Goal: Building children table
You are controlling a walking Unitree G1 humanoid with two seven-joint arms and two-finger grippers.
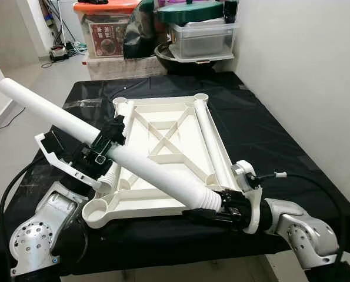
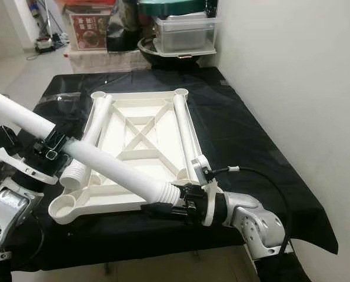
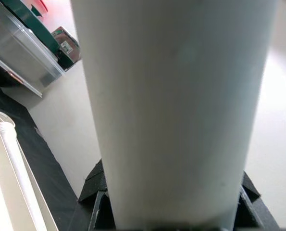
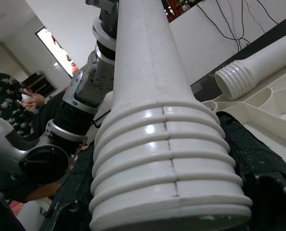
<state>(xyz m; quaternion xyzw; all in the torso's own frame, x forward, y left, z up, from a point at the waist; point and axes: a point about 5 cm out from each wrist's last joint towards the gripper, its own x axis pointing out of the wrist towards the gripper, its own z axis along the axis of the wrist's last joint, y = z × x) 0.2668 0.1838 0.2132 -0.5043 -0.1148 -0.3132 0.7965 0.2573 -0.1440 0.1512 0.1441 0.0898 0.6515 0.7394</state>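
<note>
1. Right gripper (image 1: 219, 207): at the near edge of the bench, fingers clamped on the threaded end of the table leg (image 1: 145, 166)
2. Left gripper (image 1: 107, 140): raised over the near left corner of the bench, fingers closed around the same table leg partway along its length
3. Table leg: long white tube, tilted, running from the right gripper up and out past the left edge of the bench; ribbed thread at its lower end, seen close in the right wrist view (image 4: 167, 159)
4. Tabletop (image 1: 163, 155): white plastic, lying underside up in the middle of the bench, cross ribs showing, round sockets at its corners; the near left socket (image 1: 96, 212) is open
5. Second leg (image 1: 213, 138): lying along the tabletop's right side
6. Third leg (image 2: 89, 138): lying along the tabletop's left side, threaded end toward the near edge
7. Bench (image 1: 263, 135): covered in black cloth, against a white wall on the right
8. Storage boxes (image 1: 201, 38): stacked on the floor beyond the far edge
9. Person (image 4: 22, 98): partly visible in the right wrist view, behind the left arm
</note>
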